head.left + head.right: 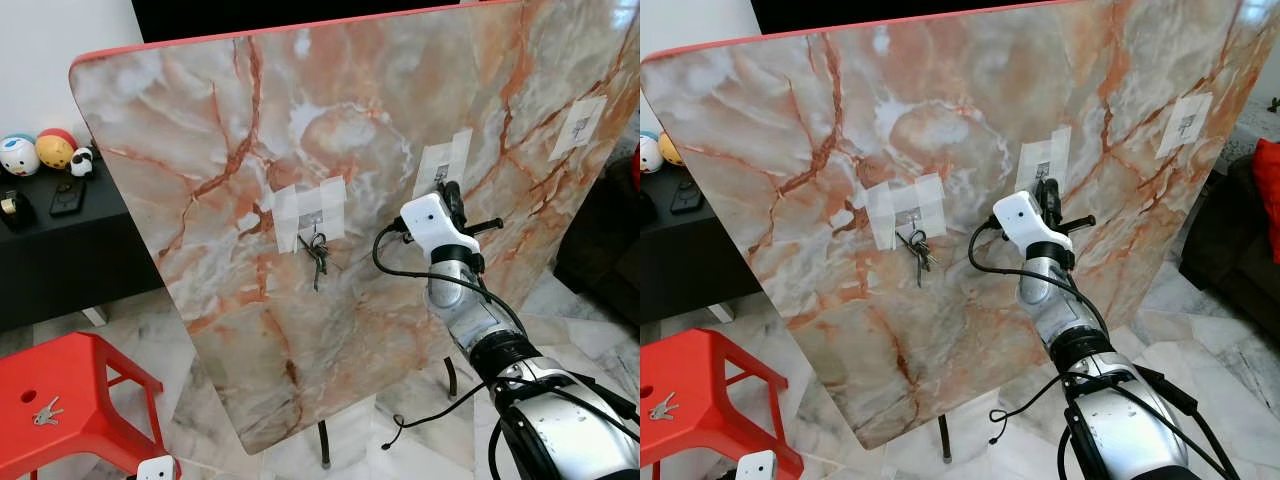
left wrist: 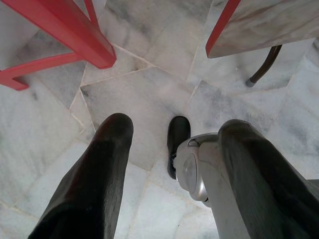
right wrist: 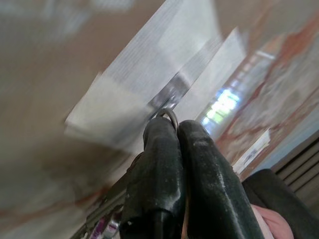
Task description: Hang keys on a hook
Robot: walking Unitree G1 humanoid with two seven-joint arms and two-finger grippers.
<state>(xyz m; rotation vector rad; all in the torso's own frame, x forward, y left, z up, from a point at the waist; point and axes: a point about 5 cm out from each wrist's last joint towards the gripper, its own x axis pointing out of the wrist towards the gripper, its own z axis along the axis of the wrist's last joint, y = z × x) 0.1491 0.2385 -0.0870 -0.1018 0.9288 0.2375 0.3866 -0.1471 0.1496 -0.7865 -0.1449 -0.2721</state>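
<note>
The left gripper hangs idle over the floor beside the red stool, fingers spread with nothing between them. The right gripper is pinched shut on a key ring, its tips held up at the middle hook, a taped metal strip on the tilted marble board. The ring sits at the foot of the hook, and the keys trail back along the fingers (their long axis roughly follows the gripper). Whether the ring is over the hook yet cannot be told. The eye views add what the wrist view lacks: another bunch hanging on the hook to the left, a bare third hook far right, and a spare bunch of keys lying on the stool.
</note>
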